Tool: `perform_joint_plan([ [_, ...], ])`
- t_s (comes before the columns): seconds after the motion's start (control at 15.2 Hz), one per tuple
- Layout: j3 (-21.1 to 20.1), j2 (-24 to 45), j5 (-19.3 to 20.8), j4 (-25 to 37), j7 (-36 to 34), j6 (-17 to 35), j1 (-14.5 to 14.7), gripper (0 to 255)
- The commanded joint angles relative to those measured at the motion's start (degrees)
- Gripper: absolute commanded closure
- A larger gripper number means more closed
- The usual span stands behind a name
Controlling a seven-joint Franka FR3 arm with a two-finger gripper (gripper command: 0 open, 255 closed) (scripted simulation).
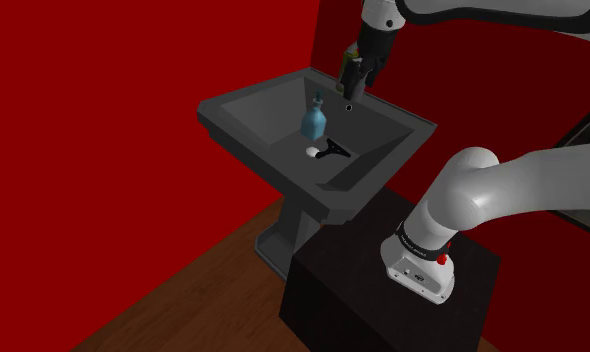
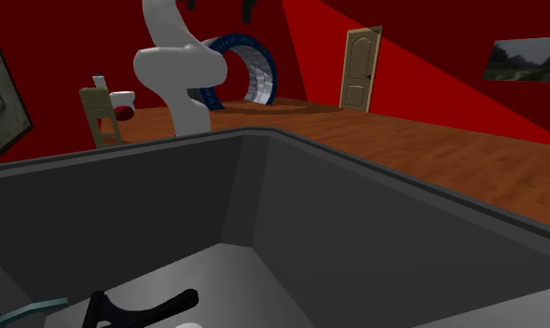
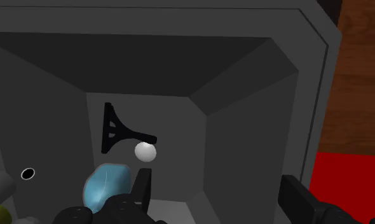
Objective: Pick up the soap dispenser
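The soap dispenser (image 1: pixel 314 120) is a translucent blue bottle with a pump top, standing upright in the dark grey sink basin (image 1: pixel 263 112). My gripper (image 1: pixel 349 84) hangs above the sink's back rim, higher than the bottle and off to the shoulder view's right of it. In the wrist view the fingers (image 3: pixel 142 186) of the gripper (image 3: pixel 219 191) stand wide apart with nothing between them. The blue bottle (image 3: pixel 107 184) lies just outside the gap, beside one finger. A teal part of the dispenser (image 2: pixel 26 311) shows low in the second exterior view.
A black forked object (image 1: pixel 336 150) and a small white ball (image 1: pixel 312 152) lie on the basin floor close to the bottle. A small hole (image 1: pixel 349 106) marks the basin's back wall. The sink stands on a pedestal against a red wall, and my black stand (image 1: pixel 383 290) sits beside it.
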State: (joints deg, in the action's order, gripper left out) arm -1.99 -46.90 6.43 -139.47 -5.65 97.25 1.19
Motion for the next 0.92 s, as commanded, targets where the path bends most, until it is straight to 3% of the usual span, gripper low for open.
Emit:
perform_joint_plan([
  [0.0,0.0,0.0,0.0,0.0,0.0,0.0,0.0,0],
  [0.86,11.3,24.9,3.4,9.0,12.2,14.8,-2.9,0],
])
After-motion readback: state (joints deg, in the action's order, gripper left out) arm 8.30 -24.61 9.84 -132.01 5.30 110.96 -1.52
